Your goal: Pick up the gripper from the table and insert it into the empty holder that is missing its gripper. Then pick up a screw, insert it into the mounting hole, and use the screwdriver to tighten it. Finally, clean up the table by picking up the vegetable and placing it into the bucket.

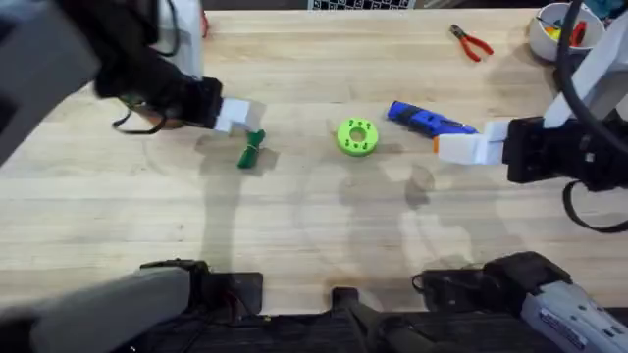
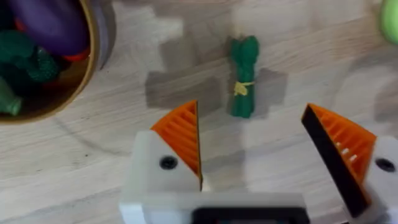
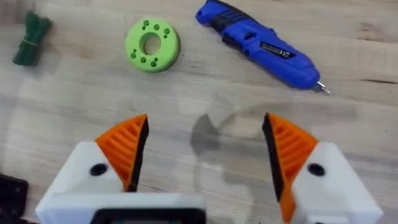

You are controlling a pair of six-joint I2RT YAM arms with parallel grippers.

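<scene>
Pale wooden table [image 1: 314, 245] is carrying everything. Left gripper [image 2: 252, 140] is hovering with jaws spread wide and holding nothing; the vegetable [image 2: 243, 76] is lying on the wood just beyond the open gap, and the bucket [image 2: 84, 74] is sitting off to one side of the fingers. Right gripper [image 3: 202, 149] is likewise hanging wide open and empty, with the screwdriver [image 3: 261, 46] and a green disc [image 3: 152, 45] lying further out ahead of its jaws

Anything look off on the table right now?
Nothing damaged or spilled. The vegetable lies on the table, outside the bucket, under the open left gripper. The screwdriver lies flat beside the green disc.
</scene>
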